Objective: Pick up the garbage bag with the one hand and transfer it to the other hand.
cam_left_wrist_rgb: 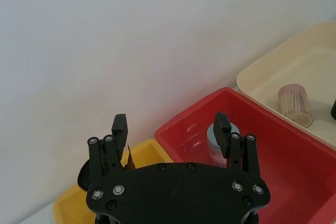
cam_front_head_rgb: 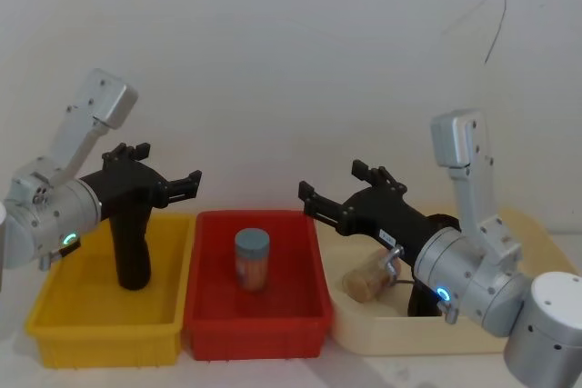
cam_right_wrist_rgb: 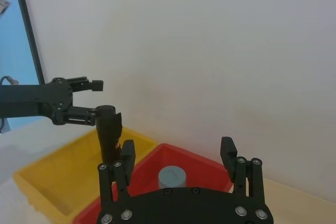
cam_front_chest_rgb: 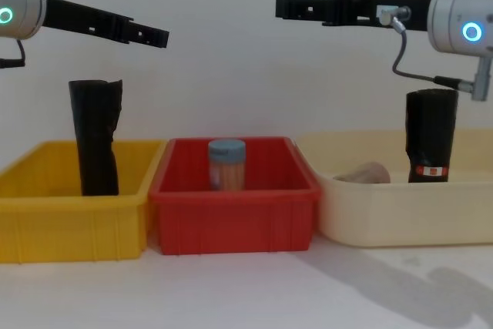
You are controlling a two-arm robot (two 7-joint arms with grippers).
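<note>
Three bins sit side by side on the white bench [cam_front_chest_rgb: 231, 290]: a yellow bin [cam_front_chest_rgb: 73, 225] on the robot's left, a red bin [cam_front_chest_rgb: 231, 213] in the middle, a cream bin [cam_front_chest_rgb: 400, 209] on the right. Above them both arms are raised and reaching forward. The left pincer [cam_front_head_rgb: 168, 170], on the arm with the teal-green ring, hangs over the yellow bin with its fingers spread and nothing between them; the right pincer [cam_front_head_rgb: 332, 190], on the blue-ringed arm, is likewise parted and empty, held above the seam between the red and cream bins.

The garbage bag [cam_front_chest_rgb: 431, 136] with the red-and-white label band stands upright in the cream bin, its long axis vertical, below and behind the right pincer's tips, close under that arm's wrist. So the right arm looks much the nearer; the left would have to cross over the red bin. A plain black roll [cam_front_chest_rgb: 96, 136] with an uneven top stands in the yellow bin just under the left pincer. A blue-lidded jar [cam_front_chest_rgb: 227, 163] stands in the red bin, and a pale cup [cam_left_wrist_rgb: 294, 104] lies on its side in the cream one.
</note>
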